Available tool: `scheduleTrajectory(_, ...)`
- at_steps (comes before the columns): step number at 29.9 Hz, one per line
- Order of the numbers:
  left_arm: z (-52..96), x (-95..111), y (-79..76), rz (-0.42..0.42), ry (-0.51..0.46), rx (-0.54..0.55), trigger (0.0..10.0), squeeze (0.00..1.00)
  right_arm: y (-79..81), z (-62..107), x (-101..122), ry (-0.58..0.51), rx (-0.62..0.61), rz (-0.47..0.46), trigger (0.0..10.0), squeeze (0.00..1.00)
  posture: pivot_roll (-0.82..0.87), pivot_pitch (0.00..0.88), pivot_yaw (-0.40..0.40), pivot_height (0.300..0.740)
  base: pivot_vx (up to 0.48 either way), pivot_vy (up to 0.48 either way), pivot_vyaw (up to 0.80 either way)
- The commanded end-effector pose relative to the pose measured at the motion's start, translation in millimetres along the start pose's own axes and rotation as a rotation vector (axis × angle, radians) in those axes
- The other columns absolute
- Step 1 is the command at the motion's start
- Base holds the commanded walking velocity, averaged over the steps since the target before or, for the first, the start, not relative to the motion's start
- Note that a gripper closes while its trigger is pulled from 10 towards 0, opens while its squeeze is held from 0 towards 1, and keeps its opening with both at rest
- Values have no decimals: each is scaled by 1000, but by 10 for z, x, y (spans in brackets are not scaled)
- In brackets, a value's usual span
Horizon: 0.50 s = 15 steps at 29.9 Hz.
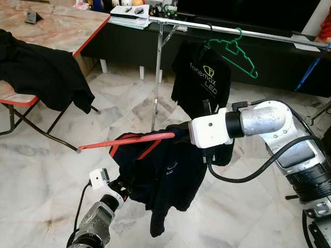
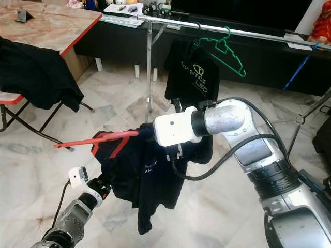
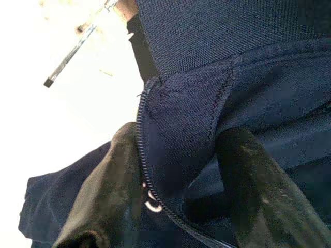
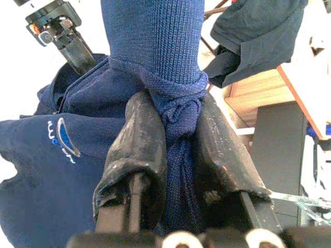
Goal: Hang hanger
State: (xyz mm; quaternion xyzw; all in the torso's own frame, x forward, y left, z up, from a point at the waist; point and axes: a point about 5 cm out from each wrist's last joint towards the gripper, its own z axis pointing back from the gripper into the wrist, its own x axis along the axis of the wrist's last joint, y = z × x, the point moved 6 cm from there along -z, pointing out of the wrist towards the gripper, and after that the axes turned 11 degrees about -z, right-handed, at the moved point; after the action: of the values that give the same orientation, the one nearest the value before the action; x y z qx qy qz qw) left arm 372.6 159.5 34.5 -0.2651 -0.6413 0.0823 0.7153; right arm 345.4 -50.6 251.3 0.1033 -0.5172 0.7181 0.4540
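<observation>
The navy jacket (image 1: pixel 165 175) is matt knitted cloth with a ribbed collar. The rail (image 1: pixel 227 28) is shiny metal, the green hanger (image 1: pixel 239 51) smooth plastic, the floor (image 1: pixel 41 175) glossy marble, the far-left desk (image 1: pixel 62 26) polished.

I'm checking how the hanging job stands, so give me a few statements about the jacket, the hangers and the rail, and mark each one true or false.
1. The right tool is shut on bunched fabric of the navy jacket. True.
2. The red hanger already hangs on the metal rail. False: it is held out level above the floor, with the jacket draped on it.
3. A green hanger hangs bare on the rail. True.
4. The left tool is far from the jacket. False: its fingers close on the fabric by the zipper.
5. The black shirt on the rail lies on the floor. False: it hangs from the rail.
</observation>
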Motion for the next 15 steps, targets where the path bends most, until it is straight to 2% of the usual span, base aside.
scheduleTrajectory(1, -7, -30, -27, 13, 2, -2, 0, 0, -41, 78, 86, -23, -25, 26, 0, 0, -116, 174, -108, 740, 0, 0, 0)
scheduleTrajectory(15, -22, 16, -38, 4, -21, -5, 0, 0, -14, 69, 35, -12, -24, 12, 0, 0, -111, 175, -106, 740, 0, 0, 0)
